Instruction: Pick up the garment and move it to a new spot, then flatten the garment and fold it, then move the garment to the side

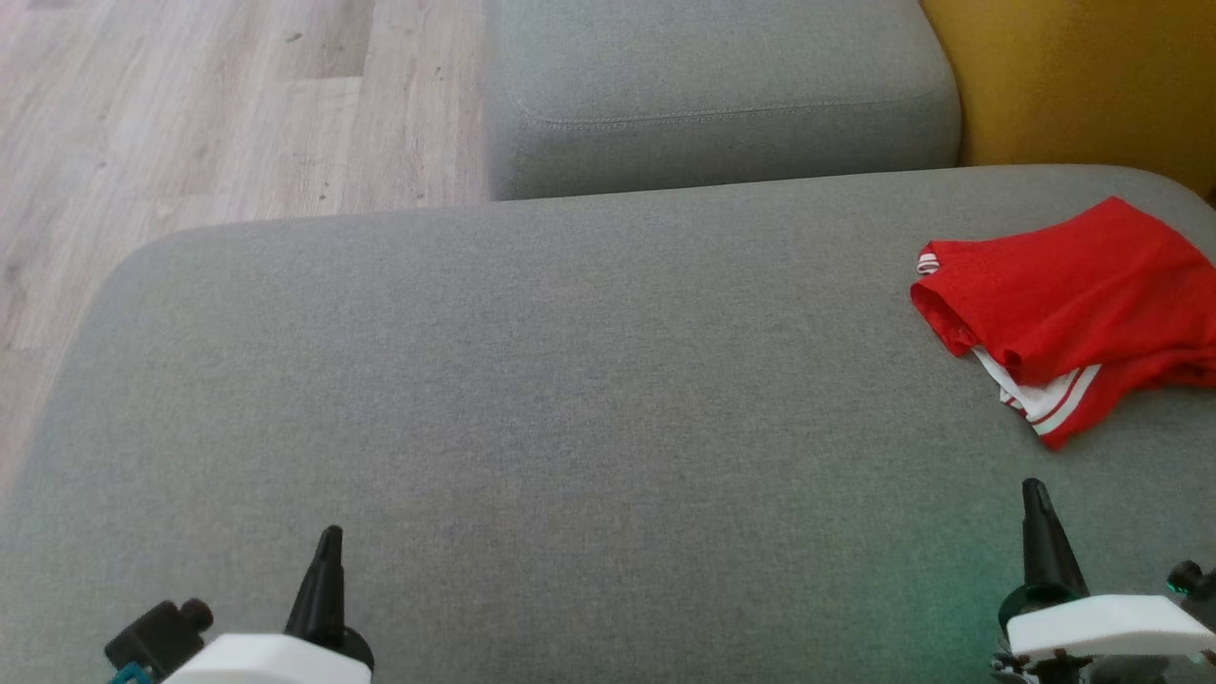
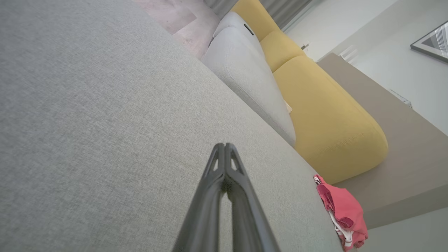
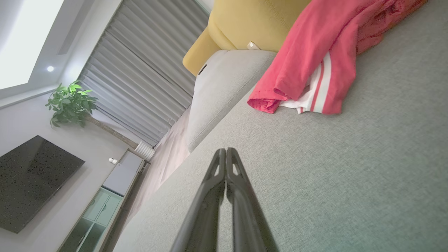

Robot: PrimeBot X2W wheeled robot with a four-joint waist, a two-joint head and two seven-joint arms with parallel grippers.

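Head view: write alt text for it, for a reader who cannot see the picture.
A crumpled red garment with white trim lies at the right edge of a wide grey sofa seat, untouched. The robot's left tool and right tool, both shut, point up from the bottom corners, apart from it. Wooden floor shows at upper left.

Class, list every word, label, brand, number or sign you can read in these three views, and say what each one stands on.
No text can be read in these views.
Dark tag on the grey cushion: too small to read.
Garment: red with white stripes, no lettering visible.
TV: dark screen, no brand mark legible.
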